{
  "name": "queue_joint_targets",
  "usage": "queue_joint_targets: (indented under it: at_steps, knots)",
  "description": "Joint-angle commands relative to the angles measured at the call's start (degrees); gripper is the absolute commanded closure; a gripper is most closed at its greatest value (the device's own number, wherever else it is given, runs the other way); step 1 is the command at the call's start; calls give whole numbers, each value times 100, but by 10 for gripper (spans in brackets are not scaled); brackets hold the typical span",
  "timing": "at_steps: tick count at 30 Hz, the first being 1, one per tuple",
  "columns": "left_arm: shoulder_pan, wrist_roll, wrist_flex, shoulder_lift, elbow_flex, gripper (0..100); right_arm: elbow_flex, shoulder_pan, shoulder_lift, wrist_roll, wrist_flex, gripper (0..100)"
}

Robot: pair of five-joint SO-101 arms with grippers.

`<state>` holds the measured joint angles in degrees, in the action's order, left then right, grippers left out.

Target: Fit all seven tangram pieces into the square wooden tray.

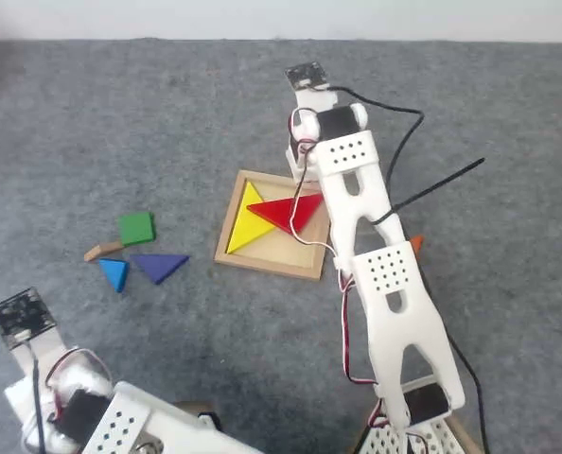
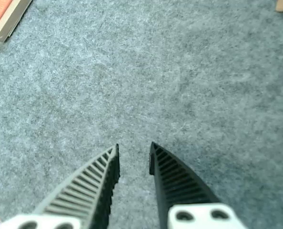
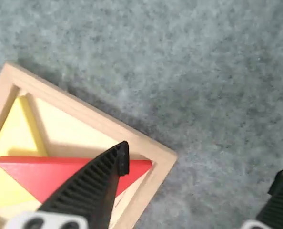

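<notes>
The square wooden tray [image 1: 305, 263] lies mid-table and holds a yellow triangle [image 1: 245, 225] and a red triangle [image 1: 287, 212] that overlaps it. My right gripper [image 3: 203, 162] is open wide at the tray's far right corner [image 3: 156, 160]. One of its fingers [image 3: 101, 179] hangs over the red triangle [image 3: 41, 174], the other is outside the rim. Left of the tray lie a green square [image 1: 136, 228], a tan piece [image 1: 103, 251], a small blue triangle [image 1: 114, 273] and a dark blue triangle [image 1: 160, 266]. My left gripper [image 2: 134, 148] hovers over bare carpet, slightly open and holding nothing.
An orange piece [image 1: 415, 243] peeks out from behind the right arm [image 1: 385, 274]. The left arm's gripper [image 1: 82, 407] sits at the near left corner. A black cable [image 1: 432, 184] runs across the carpet to the right of the tray. Grey carpet covers the table.
</notes>
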<state>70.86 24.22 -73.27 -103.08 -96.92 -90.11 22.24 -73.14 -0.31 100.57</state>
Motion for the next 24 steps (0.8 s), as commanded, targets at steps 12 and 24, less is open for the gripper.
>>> queue_joint_targets:
  at_steps: [12,24]
  knots:
    - [18,53,-35,-88,40,900,105,760,444,-44,268,553]
    - [35,53,-35,-88,40,900,4422,1086,3758,-9,207,553]
